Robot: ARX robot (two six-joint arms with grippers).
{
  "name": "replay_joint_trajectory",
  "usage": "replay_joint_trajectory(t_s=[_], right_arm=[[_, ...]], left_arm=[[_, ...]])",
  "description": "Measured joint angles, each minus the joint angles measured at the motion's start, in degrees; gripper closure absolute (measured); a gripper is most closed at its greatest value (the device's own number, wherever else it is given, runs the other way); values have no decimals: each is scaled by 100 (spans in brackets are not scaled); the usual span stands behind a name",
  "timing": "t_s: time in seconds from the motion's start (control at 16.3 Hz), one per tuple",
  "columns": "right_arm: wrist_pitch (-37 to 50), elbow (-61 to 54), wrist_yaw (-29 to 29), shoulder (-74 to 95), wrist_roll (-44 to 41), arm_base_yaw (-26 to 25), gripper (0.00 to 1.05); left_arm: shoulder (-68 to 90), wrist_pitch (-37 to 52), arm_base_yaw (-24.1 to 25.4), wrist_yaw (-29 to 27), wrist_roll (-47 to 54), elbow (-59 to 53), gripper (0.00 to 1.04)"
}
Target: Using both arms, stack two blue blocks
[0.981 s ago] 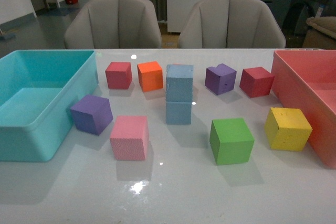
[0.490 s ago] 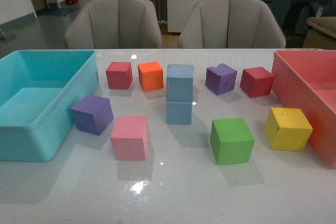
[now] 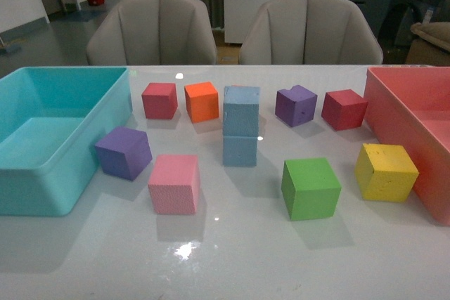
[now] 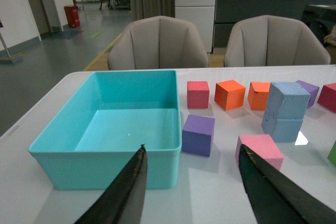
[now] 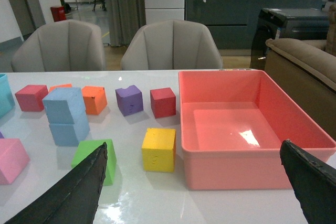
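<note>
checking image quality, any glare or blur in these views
Front view: a glare spot on the table, near the pink cube. Left wrist view: open left fingers blurred; stack sharp. Right wrist view: glare inside the red bin.

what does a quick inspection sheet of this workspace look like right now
surface: glossy white table, glare spots.
job's things: upper blue block rests on lower blue block, stack upright, slightly twisted.
clutter: pink, green, yellow, two orange, two red and two purple cubes; turquoise bin and pink bin, both empty.
grippers: left gripper open, empty; right gripper open, empty.
cables: nothing seen.
surroundings: two grey chairs behind table.
</note>
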Motion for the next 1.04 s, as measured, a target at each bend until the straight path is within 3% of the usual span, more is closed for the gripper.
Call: replay_joint_trajectory(t_s=[0.25,0.43,1.04], right_arm=[[0,0,0,0,0,0,6],[0,0,0,0,0,0,6],[0,0,0,0,0,0,6]], left_arm=[[0,0,0,0,0,0,36],[0,0,0,0,4,0,5],[0,2,0,0,2,0,7]])
